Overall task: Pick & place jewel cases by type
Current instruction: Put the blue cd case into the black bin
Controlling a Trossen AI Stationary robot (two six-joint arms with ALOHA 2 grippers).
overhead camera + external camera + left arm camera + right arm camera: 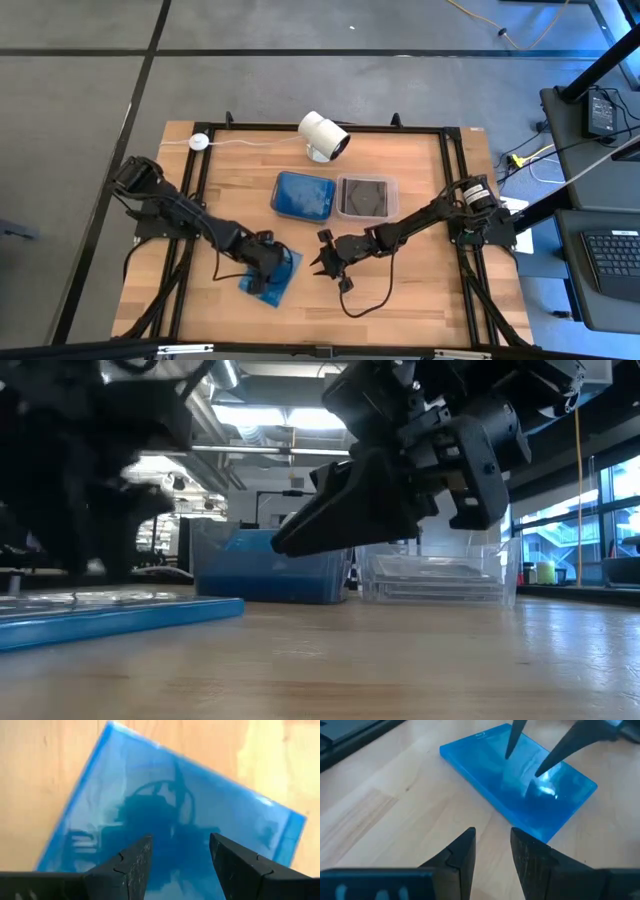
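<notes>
One translucent blue jewel case (282,280) lies flat on the wooden table near its front edge; it also shows in the low view (120,615). My left gripper (262,262) points down over it, open. Its two fingertips stand over the case's top face (175,785), where their reflection shows. My right gripper (325,262) hangs open just right of the case, above bare wood, with its fingers (470,845) aimed at the case (480,770). A blue tub (303,195) and a clear tub (365,196) holding dark cases stand behind. My left gripper comes at the blue case from above, fingers (540,770) pointing down at the middle of its top face. I cannot tell whether the tips touch the face or stop just above it. The case rests flat on the table.
A white cylindrical camera (323,135) stands at the far edge behind the tubs, its cable running left. The tubs show side by side in the low view, blue (270,570) and clear (440,575). A black frame edges the table. Bare wood lies to the front right.
</notes>
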